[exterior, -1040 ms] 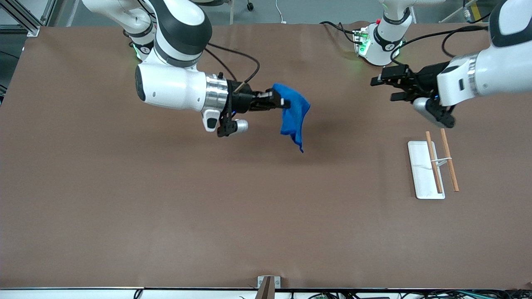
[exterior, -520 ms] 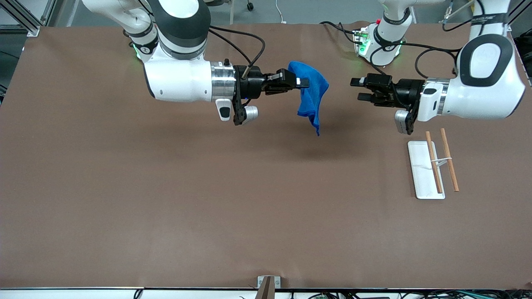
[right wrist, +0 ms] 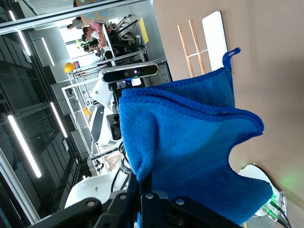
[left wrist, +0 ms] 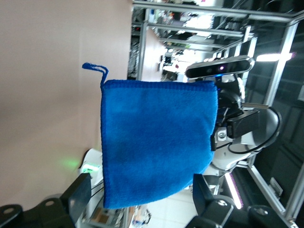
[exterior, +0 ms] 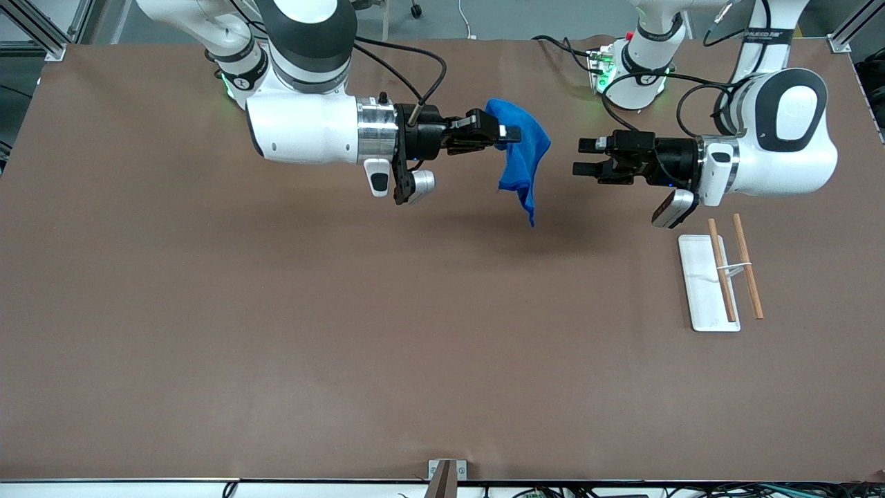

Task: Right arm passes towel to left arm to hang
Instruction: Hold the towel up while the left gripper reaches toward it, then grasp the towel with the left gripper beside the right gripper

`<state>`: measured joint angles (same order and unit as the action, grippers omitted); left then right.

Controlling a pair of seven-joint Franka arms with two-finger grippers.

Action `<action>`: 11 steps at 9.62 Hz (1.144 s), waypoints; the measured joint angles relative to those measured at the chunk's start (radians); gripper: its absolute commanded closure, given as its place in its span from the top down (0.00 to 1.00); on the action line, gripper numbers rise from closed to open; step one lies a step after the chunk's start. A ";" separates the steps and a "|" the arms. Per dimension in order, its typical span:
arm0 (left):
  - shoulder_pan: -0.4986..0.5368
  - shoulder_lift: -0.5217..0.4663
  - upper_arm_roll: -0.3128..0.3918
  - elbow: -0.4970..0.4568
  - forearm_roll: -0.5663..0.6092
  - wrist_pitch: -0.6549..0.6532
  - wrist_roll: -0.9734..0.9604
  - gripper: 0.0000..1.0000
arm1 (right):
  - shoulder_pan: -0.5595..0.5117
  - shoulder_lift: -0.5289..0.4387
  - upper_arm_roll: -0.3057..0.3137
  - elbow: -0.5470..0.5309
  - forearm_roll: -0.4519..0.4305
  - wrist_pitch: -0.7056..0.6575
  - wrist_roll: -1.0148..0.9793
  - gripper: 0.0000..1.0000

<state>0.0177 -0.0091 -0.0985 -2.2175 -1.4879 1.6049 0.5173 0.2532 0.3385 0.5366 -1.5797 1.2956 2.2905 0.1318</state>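
Bright blue fuzzy towel (exterior: 522, 155) hanging in the air over the brown table (exterior: 276, 311), pinched tight by the right gripper (exterior: 508, 133), left gripper (exterior: 579, 157) close beside it, fingers spread apart, holding nothing

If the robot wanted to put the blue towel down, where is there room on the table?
Lots of room: the brown table is bare under the towel and all the way to the front edge. It is crowded only near the left arm's end, where the white rack with wooden bars stands. The right gripper holds the towel; the left gripper waits open beside it.
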 measured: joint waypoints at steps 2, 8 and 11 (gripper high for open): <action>-0.001 -0.002 -0.020 -0.056 -0.090 0.036 0.047 0.89 | 0.000 0.001 0.007 0.000 0.026 0.001 -0.001 0.00; -0.001 -0.002 -0.164 -0.165 -0.369 0.158 0.142 0.76 | 0.001 0.001 0.072 0.002 0.095 0.056 -0.003 0.00; 0.006 -0.019 -0.145 -0.165 -0.371 0.157 0.142 0.26 | 0.001 0.001 0.072 0.002 0.095 0.057 -0.003 0.00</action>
<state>0.0238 -0.0281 -0.2433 -2.3823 -1.8592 1.7620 0.6593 0.2542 0.3393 0.6082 -1.5781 1.3908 2.3476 0.1285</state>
